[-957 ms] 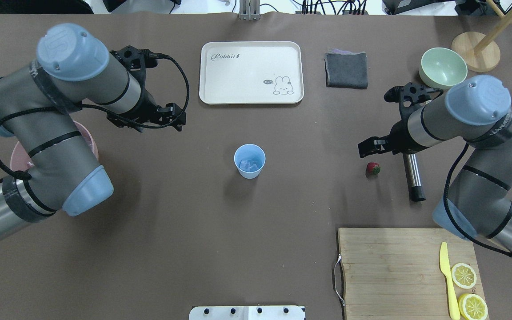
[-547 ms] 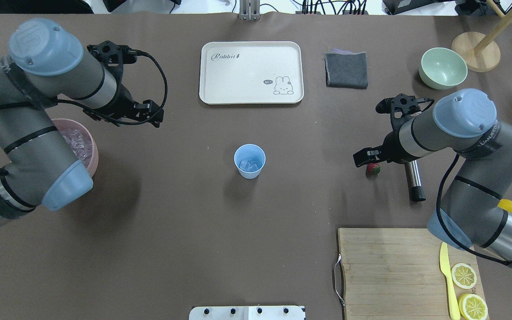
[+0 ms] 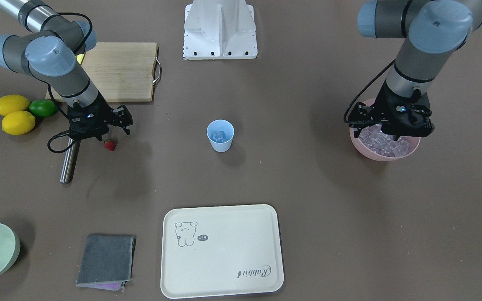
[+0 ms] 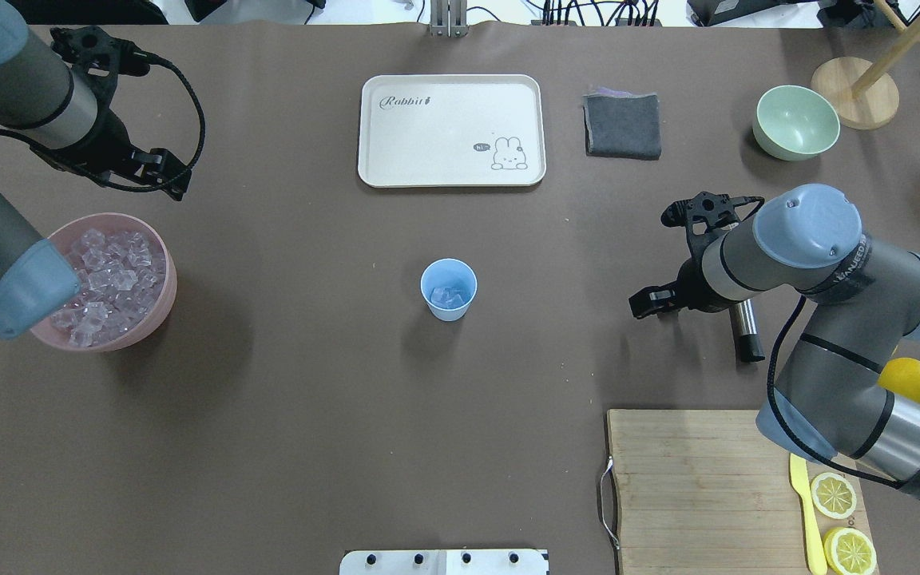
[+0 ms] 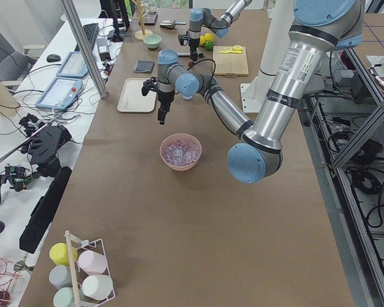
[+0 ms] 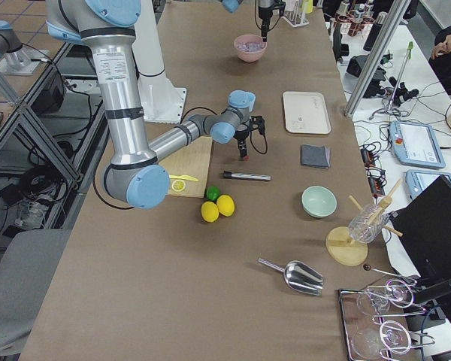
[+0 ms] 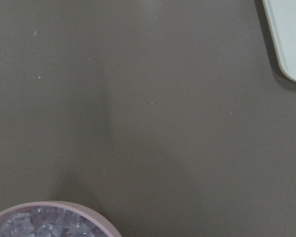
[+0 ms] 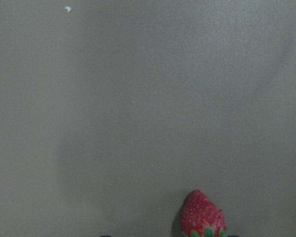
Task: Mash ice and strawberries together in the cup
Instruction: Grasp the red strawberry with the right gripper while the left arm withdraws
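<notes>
- The small, light blue tapered cup (image 4: 448, 289) stands mid-frame on the matte brown tabletop (image 4: 308, 383). It holds glassy clear ice cubes (image 4: 447, 297) and has open room on every side.
- The small red, seeded strawberry (image 3: 109, 144) lies left of centre in the front-facing view, below your right gripper (image 4: 652, 303), whose jaws are spread. A brushed steel rod (image 4: 746, 327) lies just beside it.
- Your left gripper (image 4: 164, 172), jaws spread, has swung to the upper left, uncovering the pink bowl (image 4: 172, 281) of cubes. The right gripper has dropped over the strawberry.
</notes>
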Tool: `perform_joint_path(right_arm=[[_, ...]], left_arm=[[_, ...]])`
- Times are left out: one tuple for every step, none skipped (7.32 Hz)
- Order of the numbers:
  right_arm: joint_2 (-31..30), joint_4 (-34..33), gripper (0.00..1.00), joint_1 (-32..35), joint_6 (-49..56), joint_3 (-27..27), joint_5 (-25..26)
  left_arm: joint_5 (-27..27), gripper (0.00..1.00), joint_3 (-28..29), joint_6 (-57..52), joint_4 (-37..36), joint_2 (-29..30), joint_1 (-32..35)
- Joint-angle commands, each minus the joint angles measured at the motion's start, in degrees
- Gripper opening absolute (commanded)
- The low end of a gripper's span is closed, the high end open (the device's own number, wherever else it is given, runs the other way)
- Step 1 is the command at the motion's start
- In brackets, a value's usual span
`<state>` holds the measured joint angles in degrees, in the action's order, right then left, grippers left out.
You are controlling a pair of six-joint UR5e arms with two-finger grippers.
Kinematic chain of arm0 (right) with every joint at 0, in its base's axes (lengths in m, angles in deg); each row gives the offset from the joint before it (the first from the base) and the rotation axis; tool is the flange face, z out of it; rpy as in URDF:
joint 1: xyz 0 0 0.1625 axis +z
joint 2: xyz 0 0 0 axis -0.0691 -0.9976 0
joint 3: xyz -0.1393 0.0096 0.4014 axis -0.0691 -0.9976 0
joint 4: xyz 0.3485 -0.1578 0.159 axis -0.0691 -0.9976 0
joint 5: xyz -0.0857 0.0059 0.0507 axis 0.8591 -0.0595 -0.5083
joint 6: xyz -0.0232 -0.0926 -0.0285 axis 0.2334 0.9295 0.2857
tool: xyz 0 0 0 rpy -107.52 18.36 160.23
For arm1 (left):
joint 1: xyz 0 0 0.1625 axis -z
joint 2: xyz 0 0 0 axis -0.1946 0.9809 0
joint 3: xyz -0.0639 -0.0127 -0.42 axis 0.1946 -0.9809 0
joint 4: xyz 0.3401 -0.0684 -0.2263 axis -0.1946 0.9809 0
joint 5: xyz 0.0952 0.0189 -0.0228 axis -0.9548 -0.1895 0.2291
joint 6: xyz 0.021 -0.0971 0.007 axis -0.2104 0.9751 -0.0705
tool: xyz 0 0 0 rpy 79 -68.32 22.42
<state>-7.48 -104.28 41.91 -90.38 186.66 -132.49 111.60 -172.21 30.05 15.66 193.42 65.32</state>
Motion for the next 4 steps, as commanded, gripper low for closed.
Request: perform_joint_path(right_arm=[[0.0, -0.1, 0.79, 0.4, 3.7, -2.2, 1.4], [0.2, -0.1, 0.70, 0.3, 3.7, -2.6, 1.5], [0.3, 0.1, 0.55, 0.3, 3.7, -3.0, 1.5], [1.0, -0.1, 0.11, 0.3, 3.7, -3.0, 1.4]], left_arm=[[0.0, 0.97, -0.2, -0.6, -0.1, -0.3, 0.5], [0.0, 0.97, -0.3, -0.6, -0.1, -0.3, 0.5], [-0.1, 0.97, -0.6, -0.6, -0.2, -0.3, 0.6], [-0.1, 0.97, -0.7, -0.6, -0.1, -0.6, 0.6]])
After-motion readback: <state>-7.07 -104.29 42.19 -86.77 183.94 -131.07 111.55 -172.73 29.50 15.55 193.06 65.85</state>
